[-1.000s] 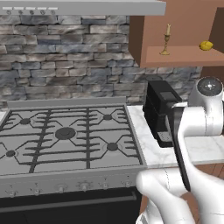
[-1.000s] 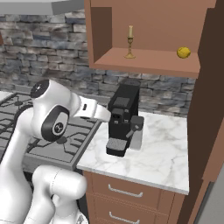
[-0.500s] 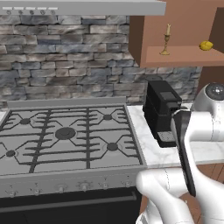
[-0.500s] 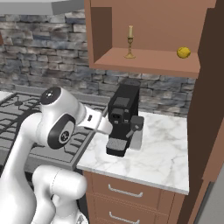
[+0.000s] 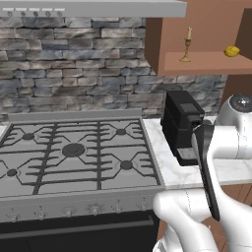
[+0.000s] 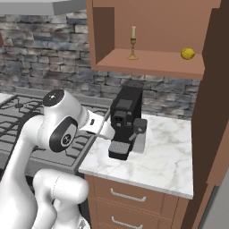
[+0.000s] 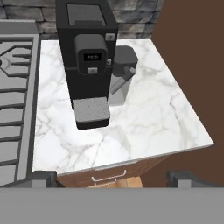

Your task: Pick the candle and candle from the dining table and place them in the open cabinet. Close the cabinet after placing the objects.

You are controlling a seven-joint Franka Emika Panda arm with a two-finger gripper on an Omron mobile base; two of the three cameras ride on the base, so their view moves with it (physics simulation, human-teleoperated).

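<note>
- At far left, a gas stove [image 5: 74, 152] with grey grates fills the 9 o'clock side of the left base view, in front of a stone wall [image 5: 74, 64].
- Just right of the stove, a white marble counter [image 7: 148, 118] sits over brown drawers [image 6: 134, 199] with silver handles.
- A black coffee machine [image 7: 87, 61] stands upright on the counter, near its stove edge; a grey jug [image 7: 122, 74] touches its right side.
- My arm [image 6: 62, 127] reaches across from 8 o'clock in the right base view, level with the machine.
- My gripper [image 7: 111, 177] hangs above the counter's front edge, fingers spread wide apart and holding nothing.
- Up at 12 o'clock in the right base view, the cabinet [image 6: 147, 62] is open.
- On its floor stands a candle [image 6: 133, 42] on a tall brass stick, upright, toward the left.
- Well apart, at the right end of the same floor, sits a small yellow lump [image 6: 188, 53]; I cannot tell what it is.
- A tall brown side panel stands at 3 o'clock.
</note>
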